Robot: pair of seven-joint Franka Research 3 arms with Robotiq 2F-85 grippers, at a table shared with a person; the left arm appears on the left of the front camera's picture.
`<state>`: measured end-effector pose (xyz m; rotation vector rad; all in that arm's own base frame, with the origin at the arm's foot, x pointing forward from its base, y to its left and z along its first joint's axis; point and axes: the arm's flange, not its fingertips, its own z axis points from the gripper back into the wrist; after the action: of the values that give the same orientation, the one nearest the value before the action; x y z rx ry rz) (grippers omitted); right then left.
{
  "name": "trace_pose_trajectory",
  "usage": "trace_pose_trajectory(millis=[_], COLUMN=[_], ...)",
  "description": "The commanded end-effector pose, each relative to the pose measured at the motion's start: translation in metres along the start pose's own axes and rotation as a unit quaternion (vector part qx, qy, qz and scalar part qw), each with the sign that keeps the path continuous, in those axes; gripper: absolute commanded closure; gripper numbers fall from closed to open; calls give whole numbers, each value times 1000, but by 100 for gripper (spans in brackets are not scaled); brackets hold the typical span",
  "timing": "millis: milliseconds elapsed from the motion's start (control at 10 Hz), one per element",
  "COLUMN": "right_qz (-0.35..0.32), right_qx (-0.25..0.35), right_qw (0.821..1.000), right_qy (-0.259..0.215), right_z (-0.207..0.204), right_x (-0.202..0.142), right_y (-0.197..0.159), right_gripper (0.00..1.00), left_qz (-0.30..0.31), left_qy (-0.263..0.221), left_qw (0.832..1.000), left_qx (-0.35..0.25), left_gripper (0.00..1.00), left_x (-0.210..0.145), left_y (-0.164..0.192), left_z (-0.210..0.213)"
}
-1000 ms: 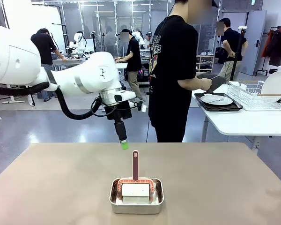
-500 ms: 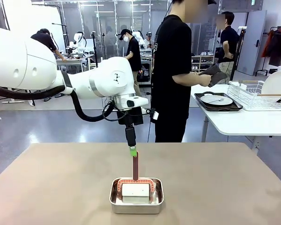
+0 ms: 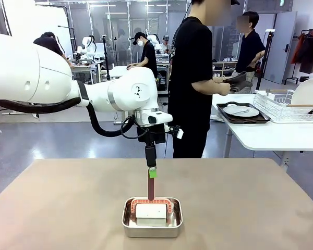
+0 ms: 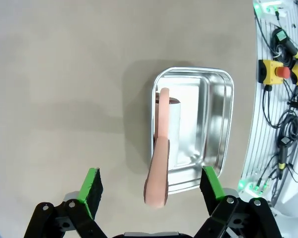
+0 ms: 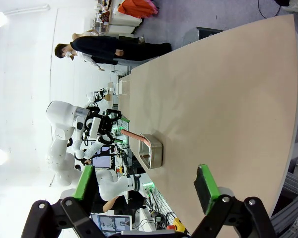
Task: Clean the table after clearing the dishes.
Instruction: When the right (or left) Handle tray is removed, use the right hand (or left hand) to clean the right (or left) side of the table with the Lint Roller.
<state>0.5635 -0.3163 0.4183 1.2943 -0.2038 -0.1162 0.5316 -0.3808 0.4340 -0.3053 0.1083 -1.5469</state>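
- Front view: the broad tan-brown matte table [image 3: 68,208] with rounded corners carries a small rectangular steel pan [image 3: 152,223] with a shiny, rounded rim.
- In the pan lies a white block [image 3: 151,211] framed by a salmon-coloured arch. A slim reddish-brown handle [image 3: 151,188] stands upright from the arch.
- The glossy white left arm reaches in from the left, and the left pincer [image 3: 152,172] points straight down over the pan. It is seen edge-on, with its green pad level with the handle's top.
- A round white plate with a metal fork on a dark brown rectangular tray [image 3: 241,111] sits on a white side table at the far right. It is beside a white wire rack [image 3: 287,107] and well apart from the pincer.
- A person in a black T-shirt [image 3: 190,78] stands by that table. The shirt's print is too small to read.
- Left wrist view: the left pincer [image 4: 151,186] has its jaws wide apart, with the rounded end of the handle [image 4: 158,173] between the green pads and a gap on each side. The steel pan [image 4: 228,124] lies just beyond, on the smooth table [image 4: 64,74].
- A yellow box with a red button [image 4: 274,72] is at the table's edge; no writing on it can be read.
- Right wrist view: the right pincer [image 5: 145,187] has its jaws apart with nothing between them. It hangs over the bare table [image 5: 213,89], and the steel pan [image 5: 151,151] is well apart from it.
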Motion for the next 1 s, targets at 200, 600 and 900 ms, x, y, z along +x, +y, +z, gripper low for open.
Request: trace_pose_trajectory(millis=[200,600,900], right_qz=[1,1,1], right_qx=[0,0,0], right_qw=[1000,1000,1000], right_qy=[-1,-1,-1], right_z=[-1,-1,-1], right_x=[-1,-1,-1], right_y=[3,3,3], right_gripper=[0,0,0], left_qz=[-16,-25,-28], left_qy=[20,60,76], left_qw=[1000,998,997], left_qx=[-12,-25,-13], left_gripper=[0,0,0], left_x=[10,14,15], left_y=[6,2,-3], left_z=[-7,-16,-20])
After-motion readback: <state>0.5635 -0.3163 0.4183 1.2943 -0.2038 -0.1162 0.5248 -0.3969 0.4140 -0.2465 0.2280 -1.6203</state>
